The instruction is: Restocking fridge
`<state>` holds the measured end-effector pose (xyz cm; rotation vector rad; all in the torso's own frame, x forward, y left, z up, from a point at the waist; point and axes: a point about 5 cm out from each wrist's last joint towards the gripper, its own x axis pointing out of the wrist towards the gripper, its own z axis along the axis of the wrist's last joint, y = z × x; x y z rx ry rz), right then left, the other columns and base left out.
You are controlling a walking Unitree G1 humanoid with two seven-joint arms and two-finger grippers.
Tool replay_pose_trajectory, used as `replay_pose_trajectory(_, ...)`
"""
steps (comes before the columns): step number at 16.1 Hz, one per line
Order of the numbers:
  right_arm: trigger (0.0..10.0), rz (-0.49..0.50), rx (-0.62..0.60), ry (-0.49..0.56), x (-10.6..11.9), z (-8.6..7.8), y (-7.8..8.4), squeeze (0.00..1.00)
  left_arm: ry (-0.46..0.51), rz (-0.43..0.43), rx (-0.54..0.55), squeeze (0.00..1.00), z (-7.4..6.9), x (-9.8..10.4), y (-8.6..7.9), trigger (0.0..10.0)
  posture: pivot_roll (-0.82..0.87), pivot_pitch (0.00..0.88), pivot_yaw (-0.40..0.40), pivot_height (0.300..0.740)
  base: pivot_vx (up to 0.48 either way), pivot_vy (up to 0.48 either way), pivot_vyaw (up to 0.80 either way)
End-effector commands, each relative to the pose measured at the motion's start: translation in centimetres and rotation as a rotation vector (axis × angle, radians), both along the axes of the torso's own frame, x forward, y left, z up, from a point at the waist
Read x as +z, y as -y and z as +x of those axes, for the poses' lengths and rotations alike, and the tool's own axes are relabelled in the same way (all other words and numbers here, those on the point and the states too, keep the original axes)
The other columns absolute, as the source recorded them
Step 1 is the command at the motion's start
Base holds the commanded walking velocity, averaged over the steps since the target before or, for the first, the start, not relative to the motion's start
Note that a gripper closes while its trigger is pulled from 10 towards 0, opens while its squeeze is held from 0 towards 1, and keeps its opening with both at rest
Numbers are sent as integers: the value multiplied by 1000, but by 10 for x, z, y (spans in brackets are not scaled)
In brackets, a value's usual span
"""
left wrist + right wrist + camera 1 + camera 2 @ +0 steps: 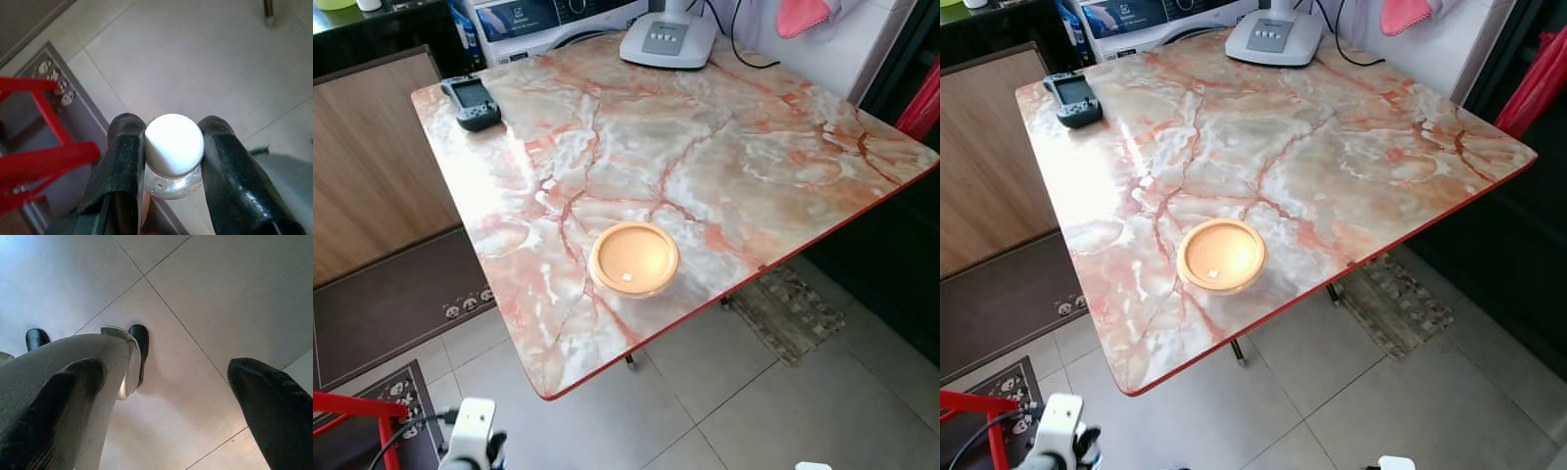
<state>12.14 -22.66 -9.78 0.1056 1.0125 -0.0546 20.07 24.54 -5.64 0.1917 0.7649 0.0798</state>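
Note:
My left gripper (172, 125) hangs low over the tiled floor, shut on the neck of a clear bottle with a white screw cap (174, 144); both black fingers press just under the cap. The bottle's body is hidden below the fingers. My right gripper (166, 368) points down at the floor tiles, open, with nothing between its fingers. No fridge is visible. A white part of my left arm (470, 436) pokes in at the bottom of the left eye view.
A marble-patterned table with a red edge (705, 147) stands ahead, bearing a round orange dish (633, 258), a dark handheld device (473, 101) and a white appliance base (668, 39). A red metal frame (44, 156) stands at my left. Dark mats (401, 294) lie on the floor.

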Motion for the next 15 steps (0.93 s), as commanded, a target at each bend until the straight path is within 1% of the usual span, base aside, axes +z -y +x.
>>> replay_pose_trajectory(1, 10000, 14, -10, -40, -4, -13, -2, 0, -43, 6, 24, 0, -13, -7, -3, 10000, 127, 191, 12, 740, 0, 0, 0)
replay_pose_trajectory(4, 10000, 10, -16, -44, -5, -15, -1, 0, -69, 4, 52, 0, -24, -13, -3, 10000, 115, 187, 15, 740, 0, 0, 0)
replay_pose_trajectory(8, 10000, 10, -12, -49, -6, -18, -2, 0, -85, 7, 61, 0, -28, -16, -2, 10000, 85, 164, 22, 740, 0, 0, 0)
replay_pose_trajectory(9, 10000, 10, -15, -51, -6, -19, -2, 0, -90, 0, 67, 0, -30, -17, -1, 10000, 72, 150, 23, 740, 0, 0, 0)
replay_pose_trajectory(10, 10000, 7, -20, -52, -6, -20, -1, 0, -84, -21, 102, 0, -31, -18, -1, 10000, 65, 140, 25, 740, 0, 0, 0)
replay_pose_trajectory(15, 10000, 3, -11, -58, -6, -21, 0, 0, -92, -31, 126, 0, -36, -20, -1, 10000, 68, 109, 10, 740, 0, 0, 0)
